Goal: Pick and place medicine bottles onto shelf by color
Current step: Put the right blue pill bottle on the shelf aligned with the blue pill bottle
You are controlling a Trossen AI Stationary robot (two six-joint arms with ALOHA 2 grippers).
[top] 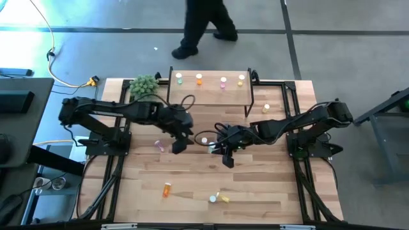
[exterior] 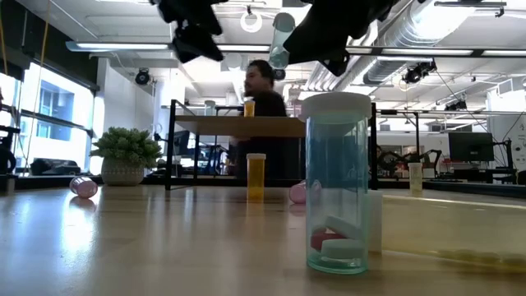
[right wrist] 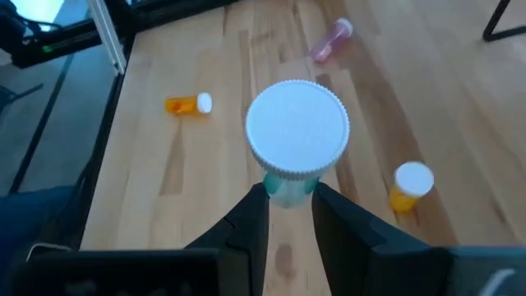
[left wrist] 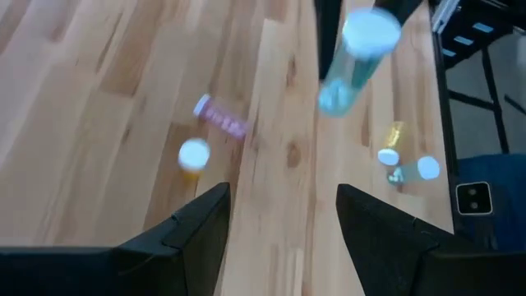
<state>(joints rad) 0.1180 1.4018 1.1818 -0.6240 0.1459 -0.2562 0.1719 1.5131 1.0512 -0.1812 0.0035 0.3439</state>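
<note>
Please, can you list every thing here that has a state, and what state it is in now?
Left hand: open, empty, above the table.
Right hand: shut on green bottle, lifted.
Pink bottle: lying on its side.
Orange bottle: lying on its side.
Shelf: four bottles standing on it.

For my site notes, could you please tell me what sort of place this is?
Probably a robotics lab in an open-plan office: two arms at a wooden table, exposed ceiling ducts, desks with monitors behind.
</note>
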